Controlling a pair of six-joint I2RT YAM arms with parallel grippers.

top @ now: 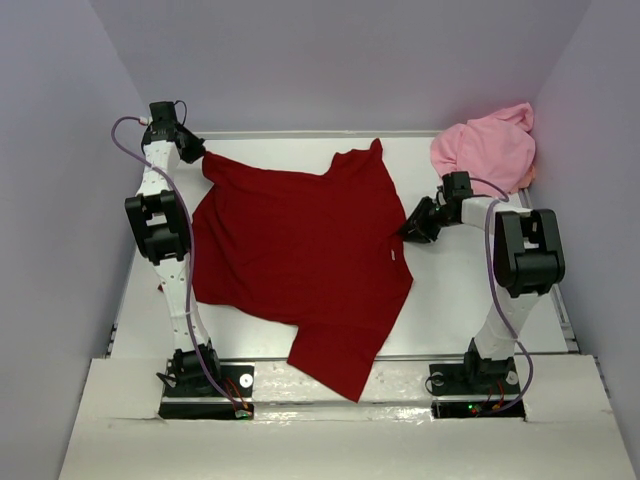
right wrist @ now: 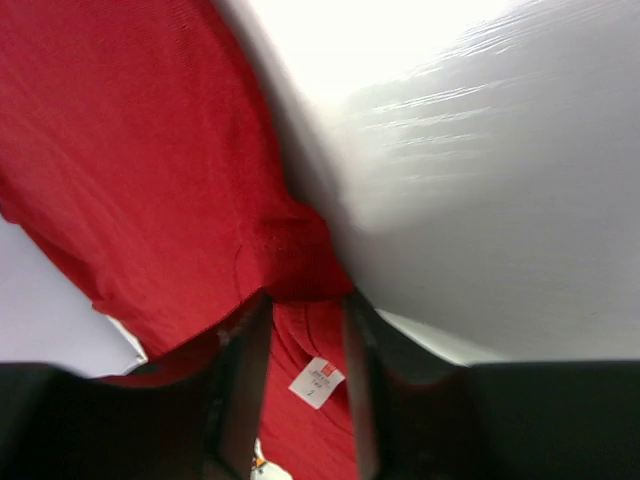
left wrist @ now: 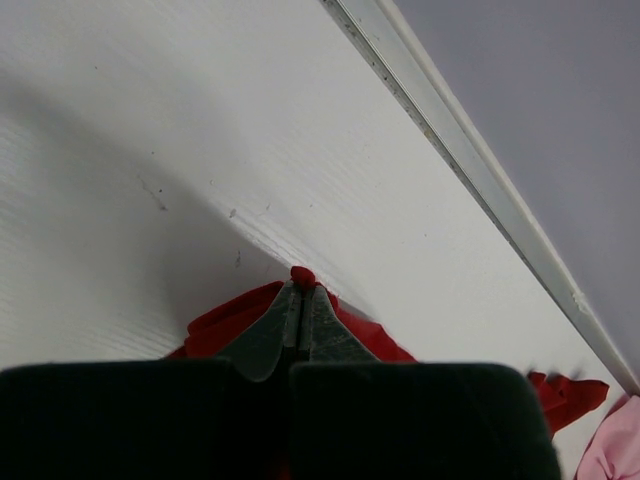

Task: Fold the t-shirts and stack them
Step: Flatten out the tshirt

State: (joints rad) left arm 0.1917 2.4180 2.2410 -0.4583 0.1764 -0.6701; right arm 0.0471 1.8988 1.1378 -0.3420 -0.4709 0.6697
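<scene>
Your white worktop (top: 460,290) is carrying both shirts. The dark red t-shirt (top: 300,250) is lying spread and rumpled across the middle of it, taking up most of the surface between the two arms. One corner is reaching toward the far left, and another part is hanging over the near edge between the arm bases. The pink t-shirt (top: 485,150) is sitting bunched in a heap at the far right corner, pressing against the wall there and well apart from the red one.

Your left tool (top: 195,152) is working at the far left of the worktop. In the left wrist view its fingers (left wrist: 268,340) are pressing together, and the left tool (left wrist: 300,300) is pinching a small fold of the dark red t-shirt's (left wrist: 225,325) corner at the very tips.

Your right tool (top: 412,232) is meeting the shirt's right edge. In the right wrist view the right tool (right wrist: 305,310) is straddling a bunched fold of the dark red t-shirt (right wrist: 130,150), its fingers standing apart on either side. You cannot tell whether they are gripping the cloth.

A small white label (right wrist: 316,381) is showing on the red cloth just below that fold.
</scene>
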